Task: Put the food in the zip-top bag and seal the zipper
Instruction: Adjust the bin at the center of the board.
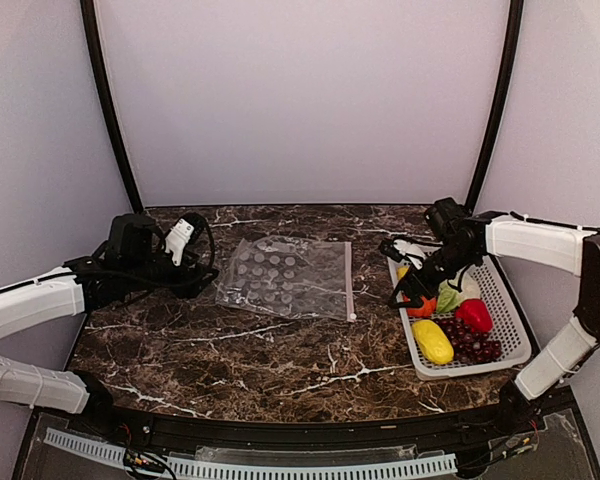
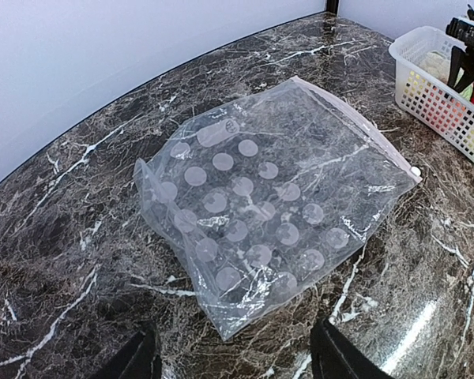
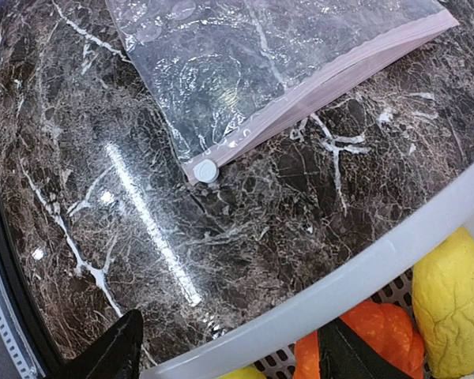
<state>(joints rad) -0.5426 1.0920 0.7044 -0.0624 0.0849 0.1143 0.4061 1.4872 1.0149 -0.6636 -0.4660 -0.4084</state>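
My left end effector (image 1: 183,240) hovers above the marble counter (image 1: 280,370), its fingers spread wide and holding nothing. The left wrist view shows only bare stone between them.

Just ahead of it, between my two end effectors, the zip-top bag (image 1: 285,278) lies flat and empty on the counter. No food shows through its dotted film. Its long axis runs across the counter from one end effector to the other. The zipper (image 1: 350,282) forms the short edge farthest from my left end effector and nearest my right, so the mouth points toward the white basket (image 1: 420,360). The slider tab (image 3: 205,170) sits at one end of the pinkish strip. I cannot tell whether that strip is pressed shut or parted.

My right end effector (image 1: 410,292) dips over the basket's near rim, just past the zipper edge. Its fingers are also well apart with nothing gripped. In the right wrist view they straddle the rim, and the orange-red piece (image 3: 379,339) lies right beside one fingertip.

All the food I can see remains in the basket below that end effector: a yellow piece (image 1: 432,341), the cabbage (image 1: 450,295), the red pepper (image 1: 474,314) and the grapes (image 1: 470,345). By my reading the task has barely begun. Every piece has yet to go into the bag, and the sealing comes after that.
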